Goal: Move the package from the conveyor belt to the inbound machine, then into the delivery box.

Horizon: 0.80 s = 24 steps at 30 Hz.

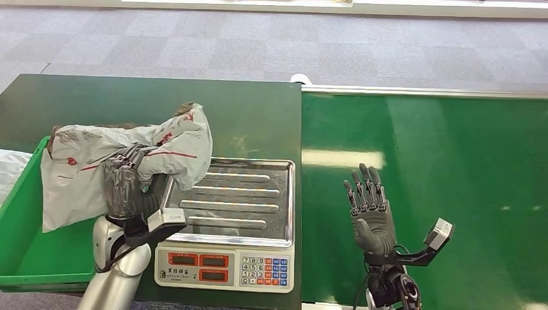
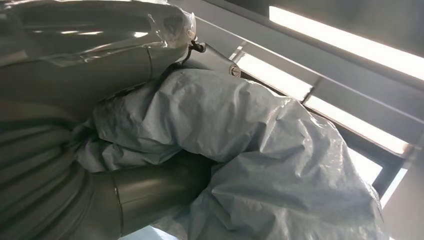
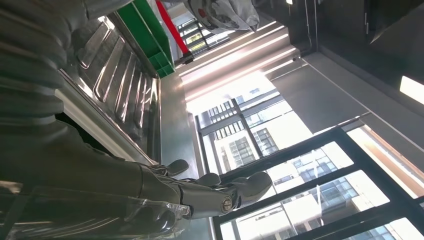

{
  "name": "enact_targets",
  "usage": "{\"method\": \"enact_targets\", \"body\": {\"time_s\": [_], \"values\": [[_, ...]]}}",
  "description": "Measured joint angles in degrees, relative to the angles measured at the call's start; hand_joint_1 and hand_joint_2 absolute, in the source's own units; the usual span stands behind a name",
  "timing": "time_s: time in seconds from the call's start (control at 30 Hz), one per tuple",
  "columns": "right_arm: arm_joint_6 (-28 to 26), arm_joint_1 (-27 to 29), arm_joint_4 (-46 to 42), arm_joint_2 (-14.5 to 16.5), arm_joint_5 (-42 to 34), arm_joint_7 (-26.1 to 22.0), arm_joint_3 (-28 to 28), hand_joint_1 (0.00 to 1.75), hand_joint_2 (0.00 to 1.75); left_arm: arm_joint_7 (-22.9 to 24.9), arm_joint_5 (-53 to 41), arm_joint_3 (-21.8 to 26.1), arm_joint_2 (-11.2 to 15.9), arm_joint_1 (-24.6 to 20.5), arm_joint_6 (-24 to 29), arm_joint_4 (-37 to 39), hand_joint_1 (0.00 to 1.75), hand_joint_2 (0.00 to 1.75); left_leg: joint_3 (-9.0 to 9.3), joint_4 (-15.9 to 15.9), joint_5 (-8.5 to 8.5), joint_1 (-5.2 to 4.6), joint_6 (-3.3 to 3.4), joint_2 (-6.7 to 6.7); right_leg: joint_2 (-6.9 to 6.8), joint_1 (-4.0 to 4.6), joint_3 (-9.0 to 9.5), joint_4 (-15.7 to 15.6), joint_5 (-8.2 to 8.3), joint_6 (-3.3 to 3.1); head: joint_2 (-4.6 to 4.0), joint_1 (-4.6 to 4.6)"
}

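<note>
My left hand [image 1: 126,183] grips a crumpled grey-white plastic package [image 1: 97,161] with red print, held above the left edge of the scale and the green bin [image 1: 26,258]. The left wrist view shows the package [image 2: 280,150] bunched against my left hand [image 2: 150,195]. The inbound machine is a scale with a ribbed steel tray [image 1: 258,194] and a keypad front [image 1: 223,266]; nothing lies on the tray. My right hand [image 1: 369,210] stands upright over the green conveyor belt [image 1: 452,181], fingers spread, holding nothing. My right hand [image 3: 200,192] shows beside the steel tray [image 3: 115,75].
The scale sits on a dark green table [image 1: 129,97] left of the belt. A white bag [image 1: 10,168] lies beyond the bin's left wall. Grey carpet floor [image 1: 258,39] runs behind the table and belt.
</note>
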Motion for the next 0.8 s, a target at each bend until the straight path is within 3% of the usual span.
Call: {"method": "enact_targets", "body": {"time_s": [0.2, 0.47, 0.6, 0.8], "values": [[-0.43, 0.94, -0.74, -0.22, -0.60, 0.38, 0.18, 0.00, 1.75, 2.47, 1.38, 7.55, 2.10, -0.18, 0.06, 0.75, 1.68, 1.75, 0.00, -0.01, 0.00, 0.01, 0.00, 0.02, 0.01, 0.01, -0.01, 0.01, 0.00, -0.01, 0.00, 0.01], [-0.96, 2.53, -2.27, -0.23, -1.03, 1.09, 0.32, 0.00, 1.75, 6.43, -5.78, 21.06, 1.80, -1.09, 0.07, 3.37, 1.54, 1.75, 0.00, -0.01, 0.00, 0.01, 0.00, 0.05, 0.03, 0.01, -0.04, 0.01, 0.00, -0.01, 0.00, 0.01], [-1.13, 2.80, -2.60, -0.22, -1.07, 1.29, 0.33, 0.00, 1.75, 8.69, -7.02, 25.82, 1.58, -1.72, 0.09, 5.30, 1.51, 0.00, 0.00, -0.01, 0.00, 0.01, -0.01, 0.05, 0.03, 0.01, -0.04, 0.01, -0.01, -0.01, 0.00, 0.01], [-1.16, 2.87, -2.65, -0.22, -1.20, 1.30, 0.33, 0.00, 1.75, 13.73, -8.39, 27.79, 1.85, -2.67, -0.61, 8.39, 1.47, 0.00, 0.02, -0.01, 0.00, 0.00, -0.01, 0.03, 0.02, -0.01, 0.00, 0.00, -0.01, -0.01, 0.00, 0.01]]}}
